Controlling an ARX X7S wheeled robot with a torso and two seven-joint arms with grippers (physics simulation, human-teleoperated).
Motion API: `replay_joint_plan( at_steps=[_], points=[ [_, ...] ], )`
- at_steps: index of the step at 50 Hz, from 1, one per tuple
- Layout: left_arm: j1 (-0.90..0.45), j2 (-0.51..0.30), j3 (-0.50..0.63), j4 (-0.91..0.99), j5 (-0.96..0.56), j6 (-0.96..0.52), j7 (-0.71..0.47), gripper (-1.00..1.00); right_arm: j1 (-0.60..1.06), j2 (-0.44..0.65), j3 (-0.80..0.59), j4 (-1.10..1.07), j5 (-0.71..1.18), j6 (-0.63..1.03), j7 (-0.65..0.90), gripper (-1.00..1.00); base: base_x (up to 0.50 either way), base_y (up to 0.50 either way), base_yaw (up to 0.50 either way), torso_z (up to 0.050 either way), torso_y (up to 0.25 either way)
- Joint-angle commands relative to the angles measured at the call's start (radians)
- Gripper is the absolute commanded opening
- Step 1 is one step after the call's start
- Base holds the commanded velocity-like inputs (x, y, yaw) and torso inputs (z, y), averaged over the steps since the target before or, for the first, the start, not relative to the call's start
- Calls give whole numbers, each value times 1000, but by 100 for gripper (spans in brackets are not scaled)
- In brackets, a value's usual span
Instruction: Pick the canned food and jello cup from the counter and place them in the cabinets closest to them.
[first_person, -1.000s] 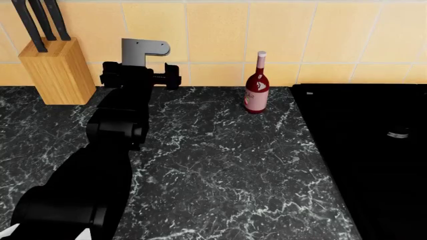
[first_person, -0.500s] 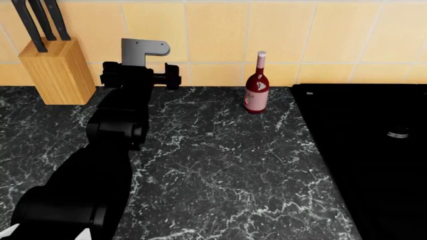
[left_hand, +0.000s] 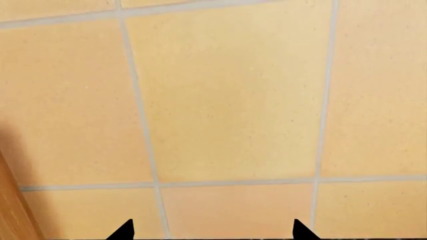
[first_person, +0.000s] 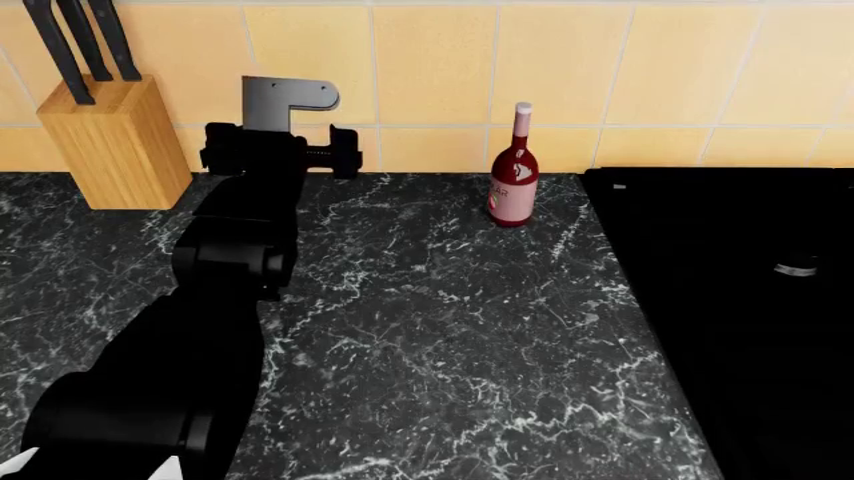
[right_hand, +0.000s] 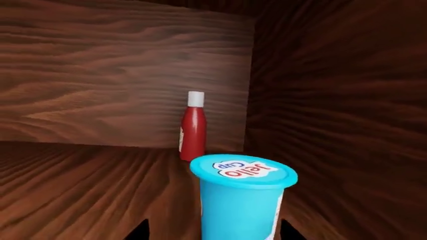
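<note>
The jello cup (right_hand: 243, 200), bright cyan with a white "Jello Cup" lid, stands upright inside a dark wooden cabinet (right_hand: 100, 80) in the right wrist view. My right gripper (right_hand: 215, 232) is open around it; one fingertip (right_hand: 141, 231) stands clear of the cup and the other lies close to its side. My left gripper (first_person: 280, 150) hangs open and empty close to the tiled wall (left_hand: 227, 100), over the back of the marble counter (first_person: 441, 330). The canned food is out of view.
A red bottle with a white cap (right_hand: 193, 127) stands at the cabinet's back corner. On the counter, a wooden knife block (first_person: 114, 140) is left of my left arm and a wine bottle (first_person: 514, 175) to its right. A black stove top (first_person: 734, 300) fills the right side.
</note>
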Motion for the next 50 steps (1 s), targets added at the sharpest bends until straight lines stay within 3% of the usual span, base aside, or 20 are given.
replay_joint_plan(
  at_steps=[1, 10, 29, 50],
  points=[
    [0, 0, -1, 0, 0, 2, -1, 100, -23, -32, -68, -76, 234, -14, 67, 100, 0, 0, 0, 0, 0],
    [1, 0, -3, 0, 0, 2, 2, 100, 83, 36, -214, -163, 319, -109, 115, 100, 0, 0, 0, 0, 0],
    [1, 0, -1, 0, 0, 4, 2, 100, 85, 87, -141, -308, 249, -76, 116, 100, 0, 0, 0, 0, 0],
    [-1, 0, -4, 0, -1, 12, 2, 100, 85, 344, -367, -728, 429, -491, 116, 100, 0, 0, 0, 0, 0]
  ],
)
